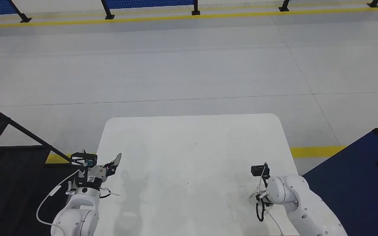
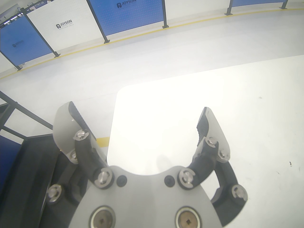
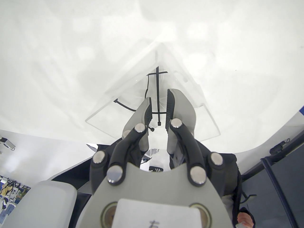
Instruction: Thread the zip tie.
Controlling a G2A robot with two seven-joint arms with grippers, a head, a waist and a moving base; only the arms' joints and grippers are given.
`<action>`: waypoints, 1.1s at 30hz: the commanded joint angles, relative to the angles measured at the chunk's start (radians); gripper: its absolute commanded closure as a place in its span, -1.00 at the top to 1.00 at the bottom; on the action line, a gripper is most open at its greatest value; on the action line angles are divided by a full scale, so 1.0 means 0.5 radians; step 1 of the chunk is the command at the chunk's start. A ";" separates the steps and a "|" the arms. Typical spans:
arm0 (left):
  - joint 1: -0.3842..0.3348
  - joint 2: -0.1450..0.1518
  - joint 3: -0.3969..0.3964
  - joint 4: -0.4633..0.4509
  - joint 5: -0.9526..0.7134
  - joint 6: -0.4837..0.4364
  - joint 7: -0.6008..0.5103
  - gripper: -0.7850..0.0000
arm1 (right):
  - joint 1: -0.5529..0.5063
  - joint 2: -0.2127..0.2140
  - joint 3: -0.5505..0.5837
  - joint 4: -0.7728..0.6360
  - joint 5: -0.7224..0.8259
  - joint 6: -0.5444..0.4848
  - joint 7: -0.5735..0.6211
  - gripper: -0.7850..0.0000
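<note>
While my left gripper [image 2: 139,107] hangs wide, empty, over the table's [image 2: 237,110] left corner, my right gripper [image 3: 158,96] stands narrow astride the black zip tie [image 3: 157,79] in its clear tray [image 3: 211,126]. Judged step: pickup. Next: close squarely on it, lift.

One spread wide, one nearly pinched

The left gripper [image 2: 139,110] is held low and angled forward with its fingers spread wide; the right gripper [image 3: 158,99] is pointed steeply downward, fingers set just a narrow gap apart, not closed.
</note>
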 commanded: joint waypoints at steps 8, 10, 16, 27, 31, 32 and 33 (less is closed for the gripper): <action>0.000 0.000 0.000 0.000 0.000 0.000 0.000 1.00 | 0.007 -0.010 -0.014 0.030 0.007 -0.010 -0.016 -0.72; 0.000 0.000 0.000 0.000 0.000 0.000 0.000 1.00 | 0.011 -0.013 -0.020 0.042 0.006 -0.011 -0.021 -0.73; 0.000 0.000 0.000 0.000 0.000 0.000 0.000 1.00 | 0.021 -0.019 -0.027 0.057 0.005 -0.013 -0.027 -1.00; 0.000 0.000 0.000 0.000 0.000 0.000 0.000 1.00 | -0.074 0.001 0.090 -0.170 -0.034 -0.023 0.041 -1.00; 0.000 0.000 0.000 0.000 0.000 0.000 0.000 1.00 | -0.113 0.008 0.144 -0.241 -0.034 -0.034 0.057 -1.00; 0.000 0.000 0.000 0.000 0.000 0.000 0.000 1.00 | -0.122 0.010 0.157 -0.254 -0.035 -0.033 0.056 -1.00; 0.000 0.000 0.000 0.000 0.000 0.000 0.000 1.00 | -0.131 0.011 0.168 -0.266 -0.034 -0.034 0.054 -1.00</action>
